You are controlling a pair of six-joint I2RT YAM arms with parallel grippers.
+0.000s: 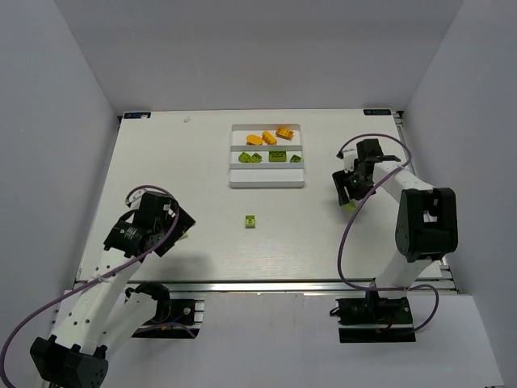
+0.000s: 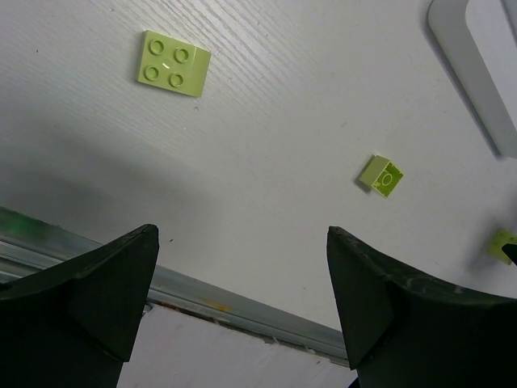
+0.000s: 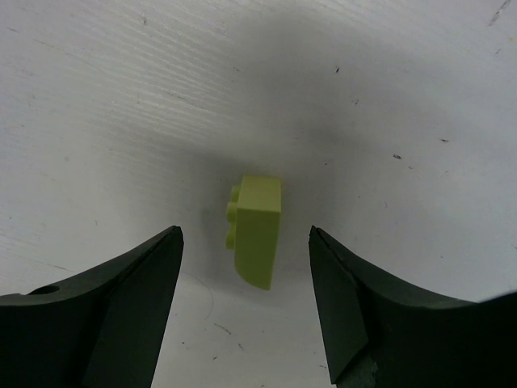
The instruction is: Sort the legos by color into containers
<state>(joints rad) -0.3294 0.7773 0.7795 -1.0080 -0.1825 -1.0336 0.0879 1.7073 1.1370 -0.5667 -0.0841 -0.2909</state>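
One worktop, one tray: three orange bricks in the far compartment, four lime bricks in the middle. Left end effector gapes empty; right end effector, wide, straddles one loose brick. One plate and one small brick lie apart.

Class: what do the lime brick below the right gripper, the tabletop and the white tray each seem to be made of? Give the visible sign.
Lime brick: moulded plastic, smooth and matt; crisp edges and round studs.
Tabletop: probably white-painted or laminated wood; fine grain lines and small scuffs.
White tray: likely plastic, judging by its rounded rims, but too small to be sure.
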